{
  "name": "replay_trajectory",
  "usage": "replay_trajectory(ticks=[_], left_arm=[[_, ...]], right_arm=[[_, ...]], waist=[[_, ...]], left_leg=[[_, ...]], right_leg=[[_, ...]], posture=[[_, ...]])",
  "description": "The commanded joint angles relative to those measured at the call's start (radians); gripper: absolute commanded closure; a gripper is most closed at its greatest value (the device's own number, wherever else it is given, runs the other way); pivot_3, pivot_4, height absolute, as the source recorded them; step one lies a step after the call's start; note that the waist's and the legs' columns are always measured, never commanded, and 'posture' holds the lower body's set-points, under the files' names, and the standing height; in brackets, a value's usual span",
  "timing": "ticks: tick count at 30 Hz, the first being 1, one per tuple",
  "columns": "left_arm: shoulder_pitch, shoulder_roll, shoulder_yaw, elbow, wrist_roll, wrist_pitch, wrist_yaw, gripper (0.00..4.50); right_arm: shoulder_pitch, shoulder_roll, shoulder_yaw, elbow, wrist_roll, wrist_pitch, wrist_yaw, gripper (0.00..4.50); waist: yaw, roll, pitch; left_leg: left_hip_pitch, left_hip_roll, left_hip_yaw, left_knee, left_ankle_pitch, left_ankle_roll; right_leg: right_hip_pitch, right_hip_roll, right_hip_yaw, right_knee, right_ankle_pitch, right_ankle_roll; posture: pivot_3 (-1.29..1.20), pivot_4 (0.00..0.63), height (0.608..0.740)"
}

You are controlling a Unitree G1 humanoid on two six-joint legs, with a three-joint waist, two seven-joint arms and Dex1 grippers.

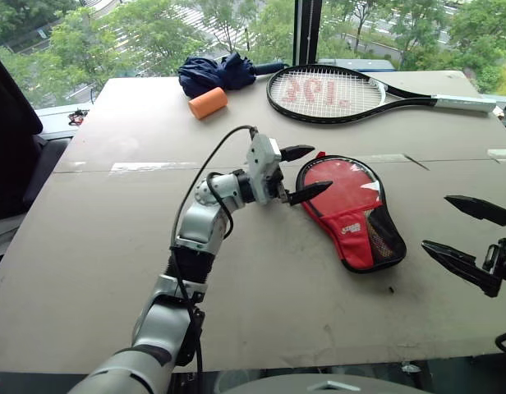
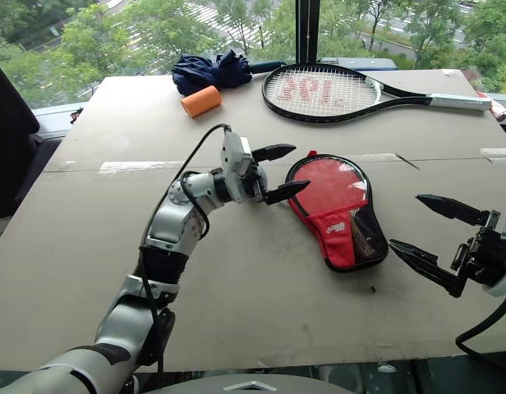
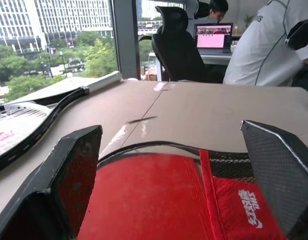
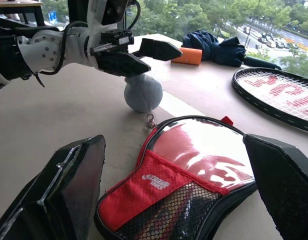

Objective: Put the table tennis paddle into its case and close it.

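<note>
Case (image 1: 351, 212) logo: a small white brand mark printed on the red fabric pocket, next to the black mesh; its letters are too small to make out.
Tennis racket (image 1: 335, 92) strings: large red stencilled characters across the string bed, resembling "192" upside down from the head views; the reading is uncertain.
Laptop screen (image 3: 213, 39): beyond the table's far edge from the case, a pink display with a strip of content, illegible.

case (image 1: 351, 212) lay flat on table (image 1: 113, 246) between both claws, just right of left gripper (image 1: 304, 173), left of right gripper (image 1: 462, 230), ball charm (image 4: 143, 93) under left gripper, tennis racket (image 1: 335, 92), umbrella (image 1: 216, 72) and roll (image 1: 208, 103) lay beyond
</note>
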State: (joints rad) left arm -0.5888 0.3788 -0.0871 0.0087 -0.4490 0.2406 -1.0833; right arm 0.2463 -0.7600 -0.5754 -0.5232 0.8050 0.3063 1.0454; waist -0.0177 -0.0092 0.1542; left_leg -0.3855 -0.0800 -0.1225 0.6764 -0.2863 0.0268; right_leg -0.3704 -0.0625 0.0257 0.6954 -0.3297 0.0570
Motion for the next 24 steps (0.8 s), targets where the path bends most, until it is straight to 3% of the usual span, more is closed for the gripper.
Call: replay_trajectory(ticks=[1,6,9,15,20,24], left_arm=[[0.041,0.152,0.118,-0.196,-0.161,0.165,-0.05,0.0],[0.176,0.357,0.263,-0.326,-0.258,0.289,-0.069,0.0],[0.29,0.421,0.349,-0.393,-0.288,0.322,-0.047,0.0],[0.43,0.424,0.401,-0.514,-0.32,0.352,0.041,0.0],[0.478,0.424,0.428,-0.589,-0.368,0.376,0.105,0.0],[0.471,0.442,0.425,-0.591,-0.39,0.379,0.103,0.0]], right_arm=[[-0.062,0.0,0.07,0.037,-0.029,-0.004,-0.013,0.04],[-0.202,-0.01,0.205,0.105,-0.086,0.038,-0.059,0.04],[-0.288,-0.008,0.314,0.148,-0.185,0.032,-0.085,0.04],[-0.385,0.014,0.417,0.245,-0.269,0.029,-0.097,0.04],[-0.425,0.016,0.363,0.432,-0.279,0.019,-0.096,0.04],[-0.452,0.006,0.361,0.479,-0.264,0.17,-0.158,0.04]], waist=[[0.002,0.001,0.0],[0.008,0.001,0.001],[0.006,0.001,0.001],[0.013,0.001,0.002],[0.017,0.001,0.002],[0.01,0.002,0.002]], left_leg=[[0.001,0.0,0.0,-0.001,0.0,0.0],[0.0,0.0,-0.001,-0.001,0.0,0.0],[0.0,0.0,-0.001,-0.001,0.0,0.0],[0.0,0.0,-0.001,-0.002,0.0,0.0],[0.0,-0.001,-0.001,-0.003,0.0,0.0],[0.001,0.0,-0.001,-0.004,0.0,-0.001]], right_leg=[[0.0,0.0,0.0,0.0,0.0,0.0],[0.0,-0.001,-0.001,-0.002,0.0,0.0],[0.0,0.0,0.0,-0.002,0.0,0.0],[0.0,-0.001,-0.002,-0.002,0.0,0.0],[0.0,-0.002,-0.001,-0.003,0.0,0.0],[-0.001,-0.001,-0.001,-0.002,0.0,0.0]], posture=[[0.0,0.15,0.74],[0.0,0.15,0.74],[0.0,0.15,0.74],[0.0,0.15,0.74],[0.0,0.15,0.74],[0.0,0.15,0.74]])
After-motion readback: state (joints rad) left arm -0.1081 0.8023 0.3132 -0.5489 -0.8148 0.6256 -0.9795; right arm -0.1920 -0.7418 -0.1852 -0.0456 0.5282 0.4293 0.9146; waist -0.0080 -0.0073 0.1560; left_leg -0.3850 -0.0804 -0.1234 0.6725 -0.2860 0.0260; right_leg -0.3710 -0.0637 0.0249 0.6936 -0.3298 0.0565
